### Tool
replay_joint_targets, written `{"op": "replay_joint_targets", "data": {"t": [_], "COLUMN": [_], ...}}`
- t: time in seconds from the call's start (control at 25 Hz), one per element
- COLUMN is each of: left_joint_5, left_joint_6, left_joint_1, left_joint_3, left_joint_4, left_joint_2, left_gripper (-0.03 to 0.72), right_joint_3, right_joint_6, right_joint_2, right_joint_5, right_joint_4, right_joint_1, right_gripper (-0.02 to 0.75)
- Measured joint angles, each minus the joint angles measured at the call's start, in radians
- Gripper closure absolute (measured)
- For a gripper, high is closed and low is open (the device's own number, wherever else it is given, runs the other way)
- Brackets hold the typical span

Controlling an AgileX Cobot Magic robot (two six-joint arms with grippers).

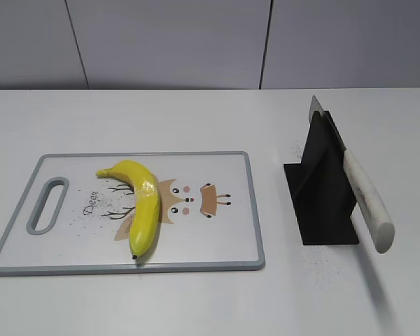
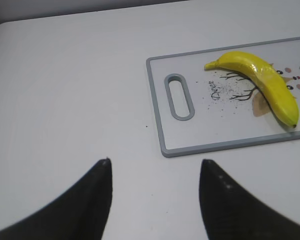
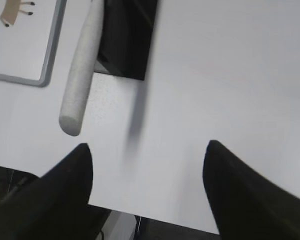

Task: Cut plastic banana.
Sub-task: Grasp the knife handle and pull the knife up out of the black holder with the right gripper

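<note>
The plastic banana (image 1: 141, 203) is glossy yellow, curved, and lies on the white cutting board (image 1: 217, 238), left of its middle; it also shows in the left wrist view (image 2: 262, 82). A knife with a white handle (image 1: 367, 199) rests blade-up in a black holder (image 1: 322, 189) right of the board; the handle shows in the right wrist view (image 3: 80, 75). My left gripper (image 2: 155, 162) is open and empty over bare table left of the board. My right gripper (image 3: 147, 147) is open and empty near the table's front edge, right of the knife. Neither gripper shows in the exterior view.
The board (image 2: 162, 135) has a grey rim, a handle slot (image 2: 179, 96) at its left end and a cartoon deer print. The white table ends at a front edge (image 3: 155, 220) just below my right gripper. A grey wall stands behind the table.
</note>
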Motion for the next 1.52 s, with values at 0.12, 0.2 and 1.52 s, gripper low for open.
{"op": "replay_joint_targets", "data": {"t": [0.12,0.2,1.52], "left_joint_5": [0.000,0.000,0.000], "left_joint_6": [0.000,0.000,0.000], "left_joint_1": [0.000,0.000,0.001], "left_joint_3": [0.000,0.000,0.000], "left_joint_4": [0.000,0.000,0.000], "left_joint_2": [0.000,0.000,0.000], "left_gripper": [0.152,0.152,0.152], "right_joint_3": [-0.038,-0.070,-0.133], "right_joint_6": [0.044,0.076,0.392], "right_joint_2": [0.098,0.162,0.679], "right_joint_5": [0.000,-0.001,-0.116], "right_joint_4": [0.000,0.003,-0.054], "right_joint_1": [0.089,0.149,0.296], "right_gripper": [0.216,0.216,0.575]}}
